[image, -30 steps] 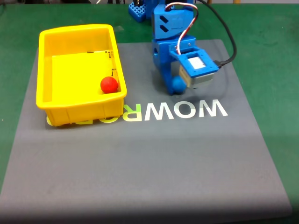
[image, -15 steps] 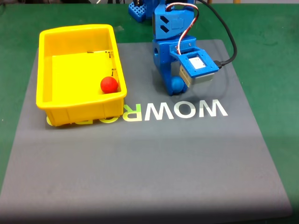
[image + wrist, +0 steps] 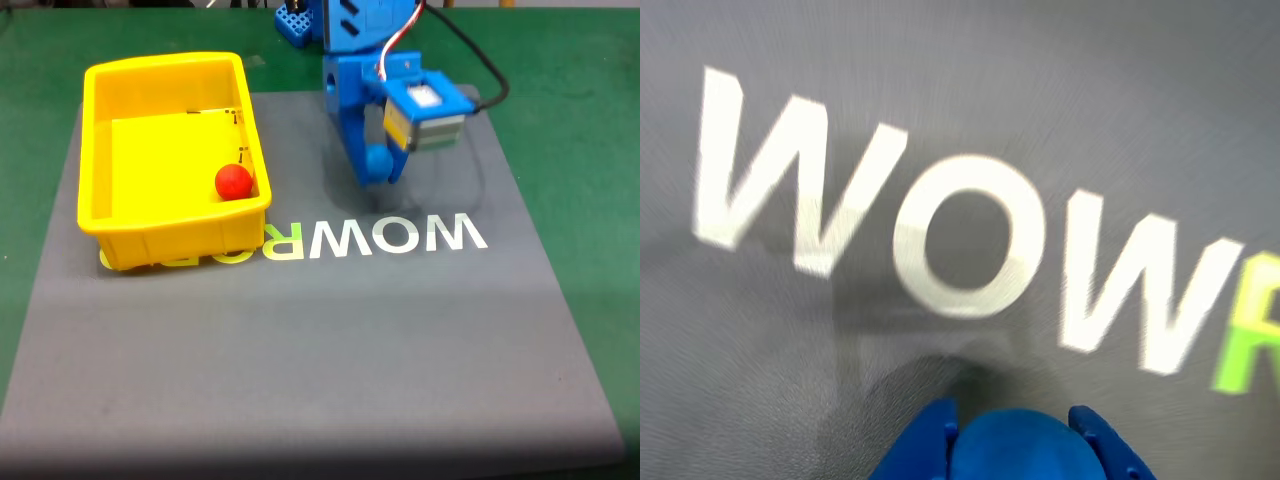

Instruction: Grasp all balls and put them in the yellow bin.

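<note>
Blue ball (image 3: 1018, 444) clenched between gripper (image 3: 377, 165) fingertips — matte, likely light, round so may roll out; grip across middle. Red ball (image 3: 234, 181) sits in yellow bin (image 3: 98, 140).

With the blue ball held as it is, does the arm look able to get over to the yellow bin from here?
Probably yes. The tool is shut on the blue ball, lifted off the grey mat. Nothing stands between it and the yellow bin, which is open-topped, with only the red ball in a corner.
</note>
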Robot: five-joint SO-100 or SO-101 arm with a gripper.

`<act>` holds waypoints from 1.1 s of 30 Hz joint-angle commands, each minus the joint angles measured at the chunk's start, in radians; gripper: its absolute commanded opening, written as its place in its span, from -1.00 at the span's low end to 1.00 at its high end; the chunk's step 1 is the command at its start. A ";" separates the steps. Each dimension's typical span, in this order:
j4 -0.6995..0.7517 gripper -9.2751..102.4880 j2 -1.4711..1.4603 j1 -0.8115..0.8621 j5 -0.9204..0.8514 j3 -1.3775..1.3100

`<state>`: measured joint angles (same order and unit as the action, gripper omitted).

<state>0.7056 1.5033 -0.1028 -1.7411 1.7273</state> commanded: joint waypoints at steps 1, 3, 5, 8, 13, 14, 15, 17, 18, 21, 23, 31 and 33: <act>-0.015 -0.83 0.123 0.023 -0.005 -0.098; -0.017 -0.83 0.155 0.032 -0.003 -0.112; -0.017 -0.83 0.192 0.043 -0.003 -0.121; -0.017 -0.83 0.255 0.063 -0.009 -0.121; 0.005 -0.83 0.354 0.106 -0.035 -0.121; 0.011 -0.83 0.374 0.114 -0.038 -0.121; 0.018 -0.83 0.391 0.124 -0.044 -0.121; 0.035 -0.83 0.422 0.149 -0.057 -0.121; 0.043 -0.83 0.434 0.164 -0.063 -0.121; 0.072 -0.83 0.465 0.224 -0.087 -0.121; 0.089 -0.83 0.477 0.272 -0.107 -0.121; 0.135 -0.83 0.486 0.506 -0.163 -0.117; 0.141 -0.83 0.486 0.561 -0.173 -0.115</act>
<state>0.8468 1.9251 0.3712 -1.9037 1.6858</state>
